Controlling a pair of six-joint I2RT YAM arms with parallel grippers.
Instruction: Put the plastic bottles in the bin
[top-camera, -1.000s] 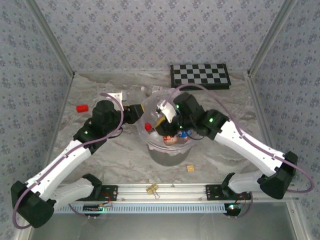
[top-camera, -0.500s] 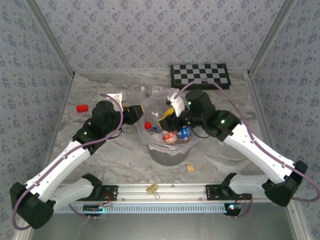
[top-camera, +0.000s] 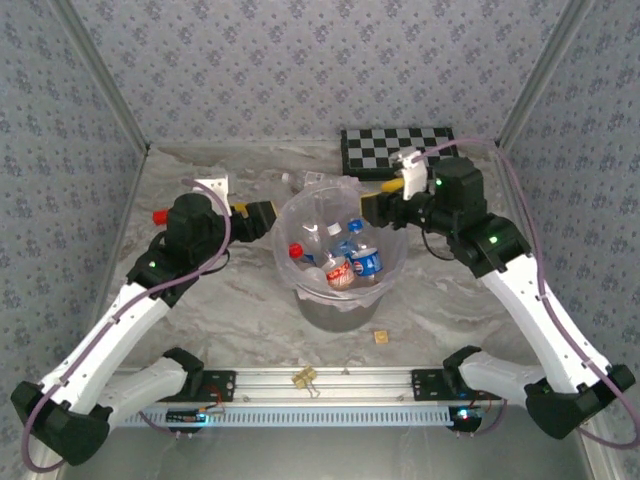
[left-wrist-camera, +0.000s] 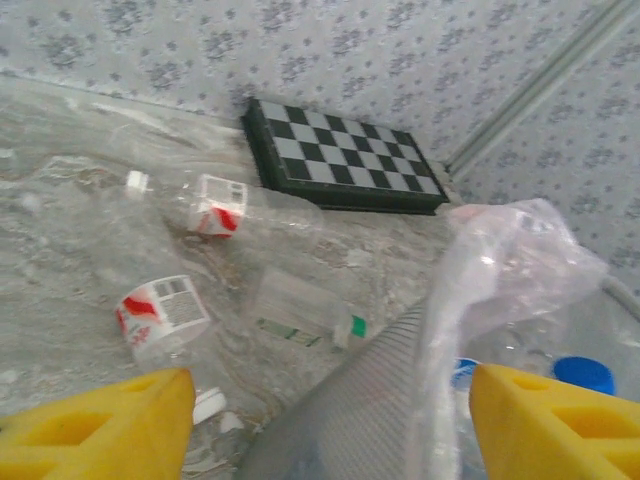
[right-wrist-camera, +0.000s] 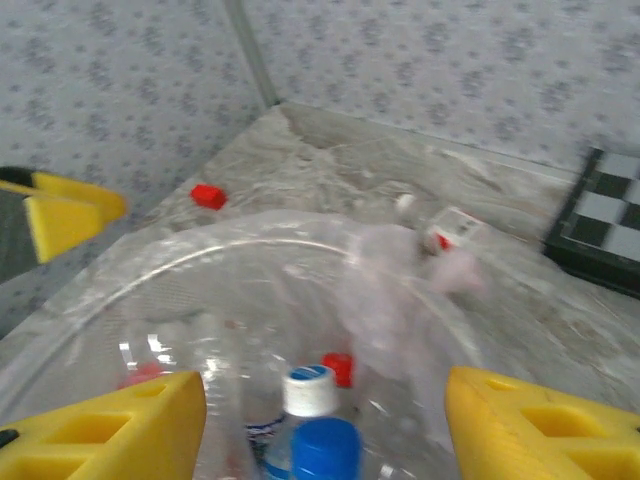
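Note:
The grey bin (top-camera: 338, 308) with its clear bag stands mid-table and holds several plastic bottles (top-camera: 356, 262), red and blue labelled. My left gripper (top-camera: 262, 216) is open just outside the bin's left rim, over the ribbed bin wall (left-wrist-camera: 400, 400), with nothing between its yellow fingers (left-wrist-camera: 100, 425). My right gripper (top-camera: 385, 200) hangs open at the bin's far-right rim. Below the right gripper (right-wrist-camera: 320, 430) are a blue cap (right-wrist-camera: 325, 450) and a white cap (right-wrist-camera: 308, 390). More bottles (left-wrist-camera: 215, 205) (left-wrist-camera: 160, 315) (left-wrist-camera: 300, 310) lie on the table behind the bin.
The chequered board (top-camera: 400, 150) lies at the back right, also the board (left-wrist-camera: 340, 155). A red block (right-wrist-camera: 208, 196) sits at the left, near my left arm. A tan cube (top-camera: 381, 337) and a clip (top-camera: 303, 378) lie near the front edge.
My right gripper opened, left a blue-labelled bottle in the bin and drew back to the far right. My left gripper backed off to the left and opened wider.

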